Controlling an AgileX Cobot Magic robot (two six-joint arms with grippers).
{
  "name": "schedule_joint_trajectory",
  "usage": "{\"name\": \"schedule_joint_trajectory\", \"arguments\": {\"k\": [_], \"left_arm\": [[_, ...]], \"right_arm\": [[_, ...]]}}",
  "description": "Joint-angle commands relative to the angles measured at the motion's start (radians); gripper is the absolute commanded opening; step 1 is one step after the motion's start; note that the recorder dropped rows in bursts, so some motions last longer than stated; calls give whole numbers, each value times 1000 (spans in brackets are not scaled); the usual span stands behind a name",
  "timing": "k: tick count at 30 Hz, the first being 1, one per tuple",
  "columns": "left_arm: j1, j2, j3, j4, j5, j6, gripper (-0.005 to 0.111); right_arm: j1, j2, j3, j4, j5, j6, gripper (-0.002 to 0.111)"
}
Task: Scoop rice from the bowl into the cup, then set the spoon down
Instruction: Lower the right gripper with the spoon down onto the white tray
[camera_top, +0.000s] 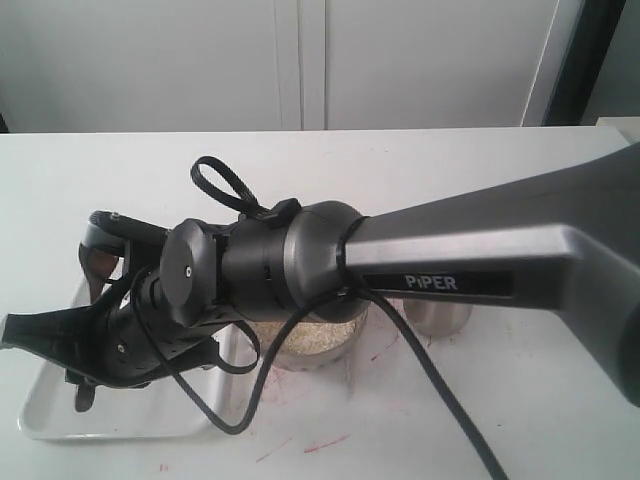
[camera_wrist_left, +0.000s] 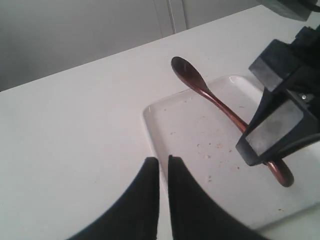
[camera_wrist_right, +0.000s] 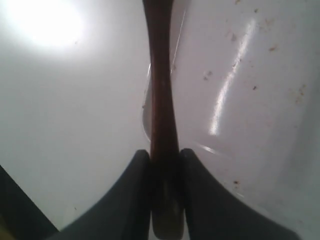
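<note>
The white desk (camera_top: 500, 400) has a tray (camera_wrist_left: 190, 145) on its left side. The right gripper (camera_wrist_right: 165, 157) pinches the spoon (camera_wrist_left: 210, 95) by its handle, over the tray. The left gripper (camera_wrist_left: 163, 165) is almost pressed together and holds nothing. I think the spoon should go down slowly and flat before the gripper lets go.

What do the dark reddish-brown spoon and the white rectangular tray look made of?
Dark reddish-brown spoon: probably lacquered wood, going by its warm colour and glossy highlights; no grain shows. White rectangular tray: glossy plastic or glazed ceramic, smooth and reflective with a rounded rim; I cannot tell which.
</note>
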Motion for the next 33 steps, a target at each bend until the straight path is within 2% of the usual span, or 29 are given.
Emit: {"name": "schedule_joint_trajectory", "arguments": {"k": [1, 6, 14, 24, 33], "left_arm": [[2, 1, -3, 0, -3, -5, 14], [2, 1, -3, 0, -3, -5, 14], [2, 1, -3, 0, -3, -5, 14], [2, 1, -3, 0, -3, -5, 14], [2, 1, -3, 0, -3, -5, 14]], "right_arm": [[-1, 2, -5, 3, 2, 65, 0], [5, 7, -3, 3, 2, 184, 0], [12, 50, -3, 16, -6, 246, 0], [12, 53, -5, 178, -52, 246, 0], [12, 53, -5, 187, -70, 317, 0]]}}
